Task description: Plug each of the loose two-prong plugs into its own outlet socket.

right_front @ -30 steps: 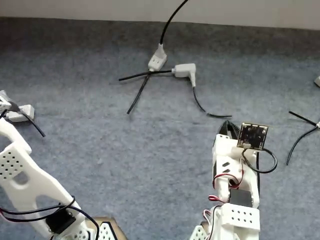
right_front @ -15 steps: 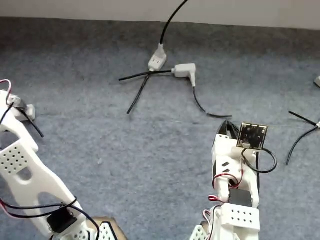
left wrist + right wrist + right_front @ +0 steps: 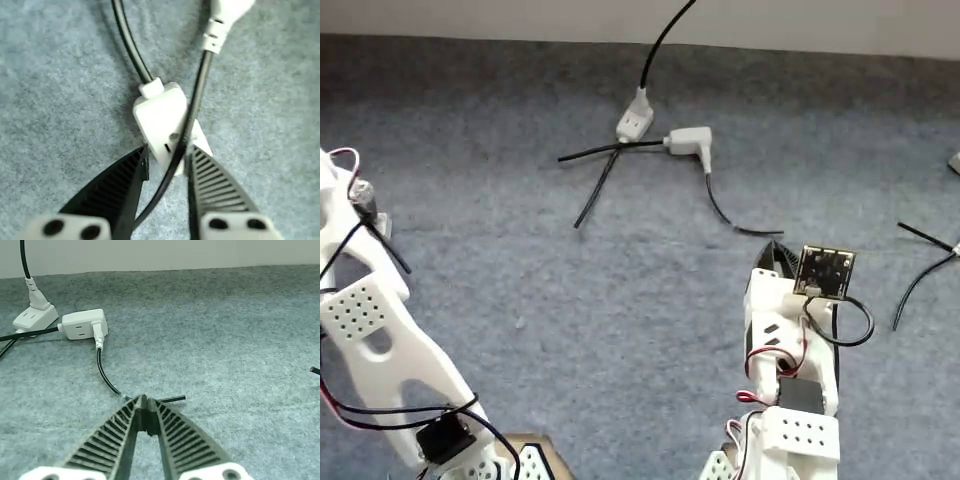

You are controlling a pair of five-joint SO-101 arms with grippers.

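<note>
Over the last second the left arm (image 3: 370, 330) has swung to the right, away from the table's left edge, so that in the high view its wrist now covers most of the socket block (image 3: 160, 115) lying there. The right arm (image 3: 790, 340) has not moved.

The left gripper (image 3: 167, 155) hangs over that block with its jaws apart, one ribbed finger on each side of the block's near end. As far as I can judge it is not yet pinching. The right gripper (image 3: 144, 405) sits toward the table's front edge, right of the middle, jaws pressed together on nothing.

Not everything looks plugged in yet. By the left edge a white plug (image 3: 227, 10) lies apart from the socket block, and a black cable (image 3: 192, 115) is draped across the block's top. Near the middle of the back edge a small outlet (image 3: 634, 120) and an angled block (image 3: 690, 140) lie just beside each other, each with a plug in it. Thin cord ends (image 3: 920, 262) lie toward the right edge. Some pairings appear already made.

The socket block is smooth, hard white plastic, boxy with rounded corners and a narrow slot in its face. The cables are round, glossy and black, limp enough to curl where they lie, and the plug's neck has a ribbed collar. The gripper fingers are matte black wedges with fine ridges. A grey, short-pile felt covers the table and would probably keep the light plastic parts from sliding.
</note>
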